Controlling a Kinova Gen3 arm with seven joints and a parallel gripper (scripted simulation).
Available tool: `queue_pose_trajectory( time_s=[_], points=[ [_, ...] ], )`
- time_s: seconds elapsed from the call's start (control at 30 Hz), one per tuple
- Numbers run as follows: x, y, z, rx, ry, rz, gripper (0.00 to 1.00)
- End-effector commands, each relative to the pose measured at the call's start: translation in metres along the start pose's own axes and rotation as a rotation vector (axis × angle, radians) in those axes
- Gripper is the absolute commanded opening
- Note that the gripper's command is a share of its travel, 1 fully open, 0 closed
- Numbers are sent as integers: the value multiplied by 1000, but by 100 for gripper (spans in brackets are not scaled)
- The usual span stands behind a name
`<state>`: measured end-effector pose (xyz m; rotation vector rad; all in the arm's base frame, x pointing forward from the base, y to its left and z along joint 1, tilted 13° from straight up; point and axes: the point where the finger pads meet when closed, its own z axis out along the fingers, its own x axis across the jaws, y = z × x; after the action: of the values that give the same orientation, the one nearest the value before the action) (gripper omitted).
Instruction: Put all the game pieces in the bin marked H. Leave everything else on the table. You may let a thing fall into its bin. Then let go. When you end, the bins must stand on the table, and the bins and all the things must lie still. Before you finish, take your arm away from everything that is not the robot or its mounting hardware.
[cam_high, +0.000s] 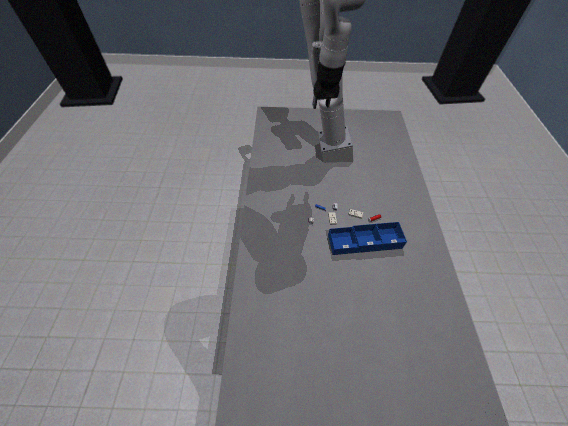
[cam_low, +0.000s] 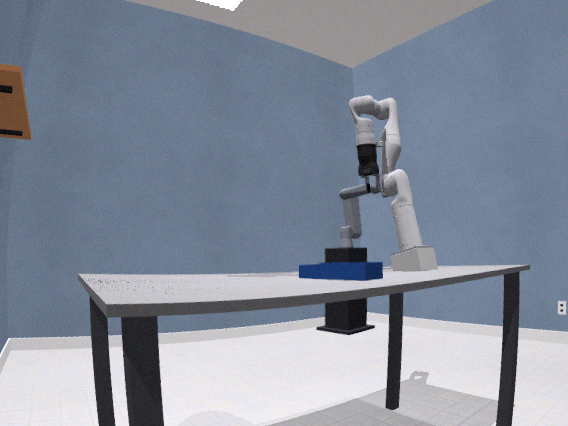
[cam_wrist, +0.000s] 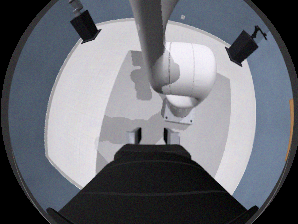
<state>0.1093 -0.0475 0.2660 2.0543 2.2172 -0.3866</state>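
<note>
Several small things lie on the grey table behind a blue three-compartment bin (cam_high: 366, 237): two white domino-like tiles (cam_high: 356, 212) (cam_high: 332, 217), a small pale die-like cube (cam_high: 311, 219), a small grey-white piece (cam_high: 335, 206), a blue cylinder (cam_high: 320, 206) and a red cylinder (cam_high: 374, 217). The bin's label letters are too small to read. My gripper (cam_high: 322, 102) hangs high above the arm's base, far from the things, with its fingers apart and nothing between them. It also shows in the side view (cam_low: 368, 187) and the wrist view (cam_wrist: 150, 135).
The arm's base (cam_high: 334, 150) stands at the table's far end. The bin also shows in the side view (cam_low: 341, 270). Black pillars (cam_high: 75, 55) (cam_high: 470, 50) stand on the floor beyond the table.
</note>
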Motion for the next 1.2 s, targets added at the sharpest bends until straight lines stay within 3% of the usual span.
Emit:
queue_pose_trajectory(
  time_s=[0.0,0.33,0.47,0.5,0.53,0.67,0.7,0.83,0.9,1.0,1.17],
  points=[
    [-2,0,28,13,-3,12,31],
    [0,7,109,13,-2,10,31],
    [0,7,109,12,-2,8,31],
    [1,15,108,-9,2,53,31],
    [5,25,103,-29,33,37,31],
    [8,46,92,-21,22,37,31],
    [10,57,91,-36,51,84,31],
    [13,83,86,-31,37,64,31],
    [16,103,84,-51,52,97,31],
    [16,107,83,-39,48,96,31],
    [22,144,80,-49,51,129,31]
  ],
)
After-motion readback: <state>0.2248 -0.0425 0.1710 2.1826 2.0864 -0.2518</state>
